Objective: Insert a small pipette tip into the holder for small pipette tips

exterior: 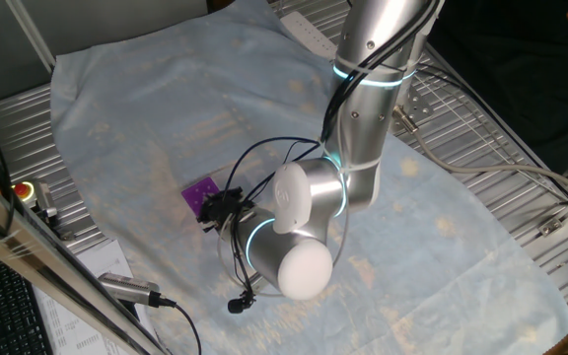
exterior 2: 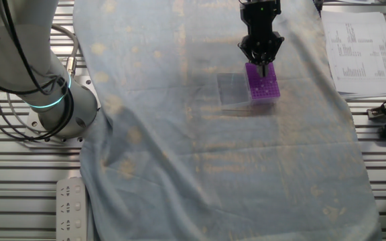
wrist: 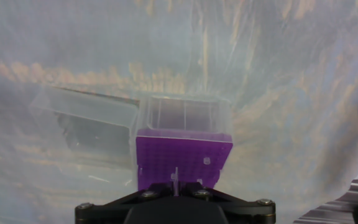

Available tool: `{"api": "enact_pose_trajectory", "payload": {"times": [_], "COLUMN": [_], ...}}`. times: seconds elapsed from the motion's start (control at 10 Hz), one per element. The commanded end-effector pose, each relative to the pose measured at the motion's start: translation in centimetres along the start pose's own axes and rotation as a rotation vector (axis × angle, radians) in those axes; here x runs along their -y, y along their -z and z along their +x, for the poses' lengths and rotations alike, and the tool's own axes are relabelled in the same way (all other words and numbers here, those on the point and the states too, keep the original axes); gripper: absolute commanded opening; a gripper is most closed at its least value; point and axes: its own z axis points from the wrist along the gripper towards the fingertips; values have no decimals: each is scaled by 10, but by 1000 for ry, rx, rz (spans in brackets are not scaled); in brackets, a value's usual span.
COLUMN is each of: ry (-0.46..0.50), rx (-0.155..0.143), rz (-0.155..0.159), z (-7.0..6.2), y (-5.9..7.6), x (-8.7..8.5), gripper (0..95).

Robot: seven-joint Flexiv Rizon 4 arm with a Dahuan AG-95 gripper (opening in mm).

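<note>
Directly beneath hand, purple holder, tip between fingers

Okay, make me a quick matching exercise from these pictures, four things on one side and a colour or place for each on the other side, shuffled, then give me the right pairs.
Things:
1. holder for small pipette tips
2. gripper
3. cloth
4. power strip

Descriptions:
A. pale blue, spread over the table
B. purple, with a grid of tiny holes on top
C. white, lying at the table's edge near the arm's base
D. black, poised right above the purple block

Pairs: 1-B, 2-D, 3-A, 4-C
</note>
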Motion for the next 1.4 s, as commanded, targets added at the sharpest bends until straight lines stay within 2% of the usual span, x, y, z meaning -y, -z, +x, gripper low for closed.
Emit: {"api": "enact_pose_trajectory", "payload": {"times": [0.1,0.5,0.7,0.9,1.4], "ry": [7,15,15,12,6], "rx": [3,-17,-42,-49,-79], "rz": [1,-1,-1,0,12], "z": [0,2,1,1,1], "y": [0,5,5,5,5], "x": [-2,-3,-3,-3,-2], "gripper": [0,0,0,0,0]}}
